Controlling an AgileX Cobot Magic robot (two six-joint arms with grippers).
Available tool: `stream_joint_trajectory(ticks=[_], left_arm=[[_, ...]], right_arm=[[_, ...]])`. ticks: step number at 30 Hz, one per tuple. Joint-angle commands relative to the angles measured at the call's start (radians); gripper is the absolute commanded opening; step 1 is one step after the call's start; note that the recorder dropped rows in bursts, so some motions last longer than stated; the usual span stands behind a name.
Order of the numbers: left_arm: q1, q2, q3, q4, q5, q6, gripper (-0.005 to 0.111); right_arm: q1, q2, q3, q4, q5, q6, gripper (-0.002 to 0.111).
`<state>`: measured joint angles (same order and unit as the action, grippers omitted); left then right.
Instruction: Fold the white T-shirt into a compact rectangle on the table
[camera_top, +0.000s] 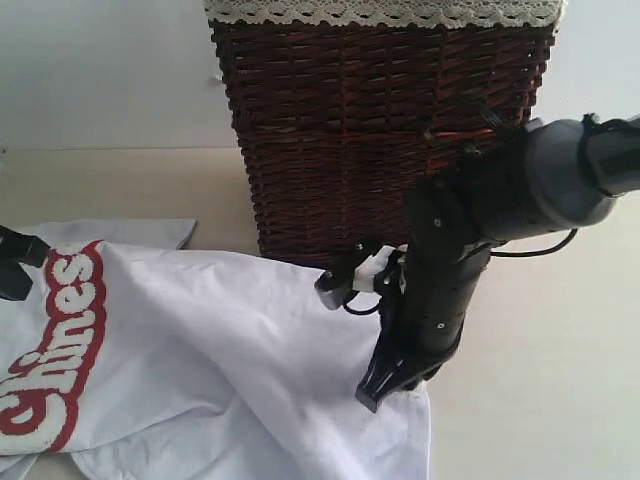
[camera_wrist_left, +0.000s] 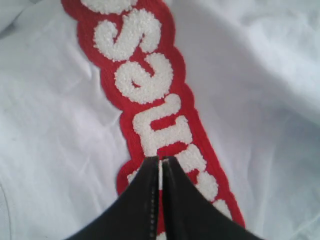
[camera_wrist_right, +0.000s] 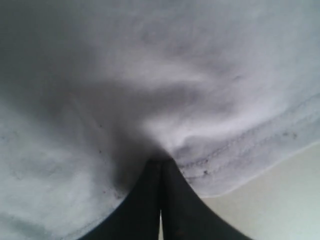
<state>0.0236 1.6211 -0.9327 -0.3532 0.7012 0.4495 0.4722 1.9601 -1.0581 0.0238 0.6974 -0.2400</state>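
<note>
Rumpled white T-shirt (camera_top: 220, 340), fuzzy red-edged lettering (camera_wrist_left: 145, 75)

The white T-shirt (camera_top: 200, 340) reads roughly "Chines…".

A white cotton short-sleeved T-shirt (camera_top: 220, 350) lies spread on the broad flat pale cream table (camera_top: 540, 380), covering the left and middle of its near part; a dark brown woven wicker basket (camera_top: 380, 130) stands on the table just behind the shirt, at the middle, with a strip of white lace trim (camera_top: 380, 12) along its top rim; the fuzzy red-outlined lettering (camera_top: 60, 340) lies on the shirt's left part; the black left gripper (camera_wrist_left: 160, 161) sits over that lettering, at the far left; the black right gripper (camera_top: 372, 392) reaches in from the right, in front of the basket's lower right corner, its tips at the shirt's right hem, where cloth meets bare table
</note>
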Motion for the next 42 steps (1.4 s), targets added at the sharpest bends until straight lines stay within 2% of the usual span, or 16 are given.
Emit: stream_joint_trajectory(ticks=[1,4,7,12,14,16,18,20,22,23,24,25,33,35,39,42], left_arm=[[-0.004,-0.043,0.020,-0.031,-0.004,0.014,0.005],[-0.006,-0.051,0.034,-0.069,0.029,0.021,0.005],[-0.060,-0.051,0.054,-0.084,0.094,0.126,0.005],[-0.349,-0.071,0.059,0.007,0.174,0.200,0.009],[-0.471,-0.085,0.059,0.051,0.212,0.200,0.017],[-0.599,-0.087,0.062,0.115,0.253,0.200,0.030],[-0.694,-0.087,0.099,0.233,0.271,0.200,0.041],[-0.743,-0.087,0.165,0.353,0.253,0.193,0.043],[-0.746,-0.087,0.226,0.500,0.173,0.100,0.043],[-0.737,-0.087,0.244,0.605,0.129,-0.005,0.043],[-0.715,-0.087,0.270,0.772,0.061,-0.204,0.043],[-0.702,-0.084,0.278,0.810,0.031,-0.262,0.043],[-0.680,-0.070,0.293,0.701,-0.019,-0.134,0.041],[-0.670,-0.060,0.293,0.701,-0.023,-0.135,0.032],[-0.647,-0.031,0.293,0.707,-0.023,-0.135,0.001],[-0.639,-0.025,0.293,0.723,-0.030,-0.135,0.000]], right_arm=[[0.039,0.062,0.004,-0.212,0.076,0.169,0.000],[0.016,0.060,0.004,-0.457,0.184,0.381,0.000],[-0.003,0.060,0.004,-0.520,0.202,0.405,0.000],[-0.003,-0.017,0.004,-0.521,0.192,0.398,0.000],[-0.003,-0.076,0.004,-0.521,0.183,0.399,0.000],[-0.003,-0.141,0.004,-0.511,0.169,0.399,0.000],[-0.003,-0.186,0.004,-0.479,0.163,0.378,0.000],[-0.003,-0.207,0.004,-0.458,0.160,0.367,0.000],[-0.003,-0.207,0.004,-0.445,0.158,0.357,0.000],[-0.003,-0.207,0.004,-0.443,0.158,0.357,0.000],[-0.003,-0.207,0.004,-0.441,0.158,0.357,0.000],[-0.003,-0.207,0.004,-0.439,0.158,0.357,0.000],[-0.003,-0.207,0.004,-0.435,0.142,0.352,0.000],[-0.003,-0.207,0.004,-0.431,0.142,0.352,0.000],[-0.003,-0.207,0.004,-0.422,0.142,0.342,0.000],[-0.003,-0.207,0.004,-0.423,0.142,0.342,0.000]])
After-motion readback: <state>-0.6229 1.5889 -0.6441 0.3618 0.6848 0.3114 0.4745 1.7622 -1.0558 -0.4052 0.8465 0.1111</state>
